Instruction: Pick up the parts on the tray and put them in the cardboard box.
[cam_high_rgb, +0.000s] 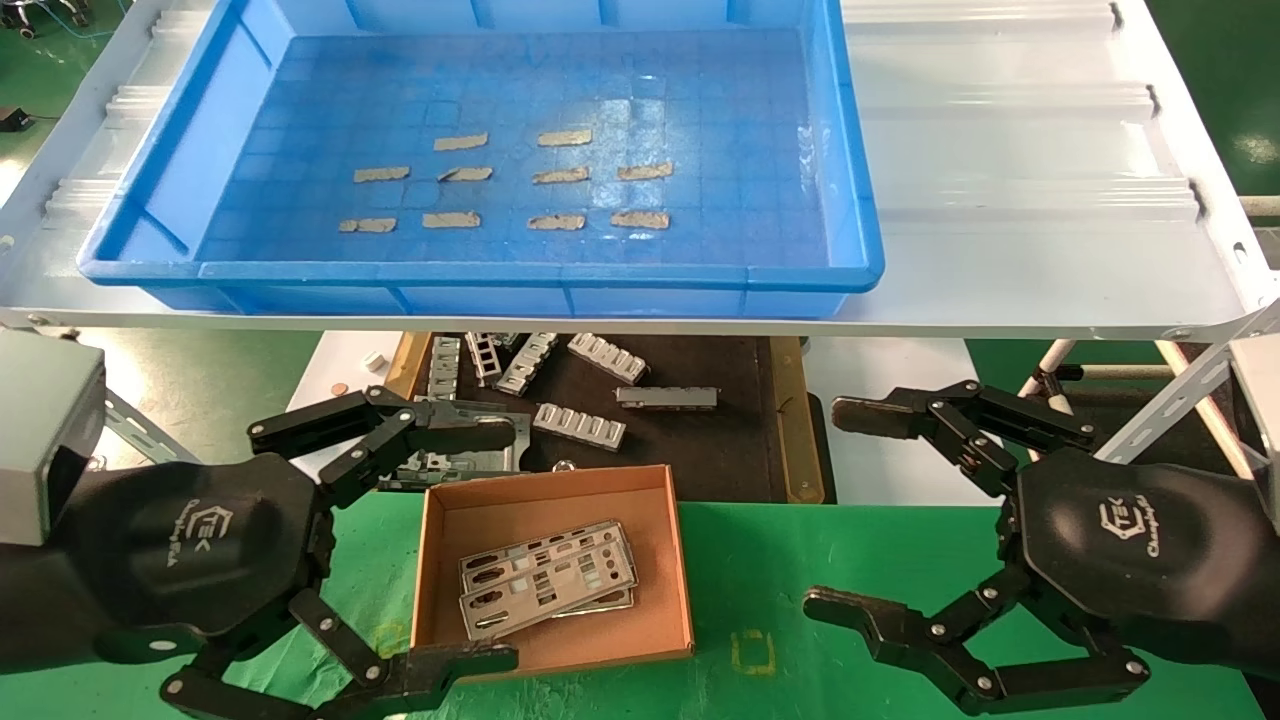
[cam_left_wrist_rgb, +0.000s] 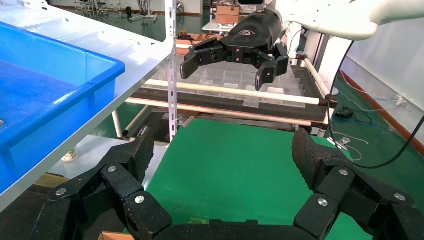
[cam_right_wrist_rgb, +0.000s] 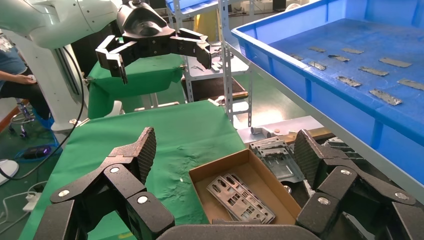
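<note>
- Head view: the tray (cam_high_rgb: 840, 150) sits on a white shelf (cam_high_rgb: 1020, 180) above the bench (cam_high_rgb: 780, 560), which has a green cover. Only short tan tape strips (cam_high_rgb: 560, 175) lie on the tray's gridded floor.
- The cardboard box (cam_high_rgb: 672, 560) stands on the green cover, below the tray's front edge. Inside it the parts (cam_high_rgb: 548, 577) lie flat, stacked and slightly askew.
- Behind the box a dark mat (cam_high_rgb: 700, 440) carries ribbed grey brackets (cam_high_rgb: 580, 425).
- The left claw (cam_high_rgb: 490, 545) hovers wide open and empty, one finger beyond the box's far left corner and the other at its near left edge.
- The right claw (cam_high_rgb: 835, 510) hangs wide open and empty over the green cover, to the right of the box and apart from it.
- Left wrist view: the left claw (cam_left_wrist_rgb: 222, 150) is spread wide with nothing between its fingers; the right claw (cam_left_wrist_rgb: 225, 70) shows farther off, also open.
- Right wrist view: the right claw (cam_right_wrist_rgb: 225, 150) is spread wide and empty; the box (cam_right_wrist_rgb: 200, 175) with the parts (cam_right_wrist_rgb: 240, 197) lies below it, and the left claw (cam_right_wrist_rgb: 162, 60) shows beyond, open.
</note>
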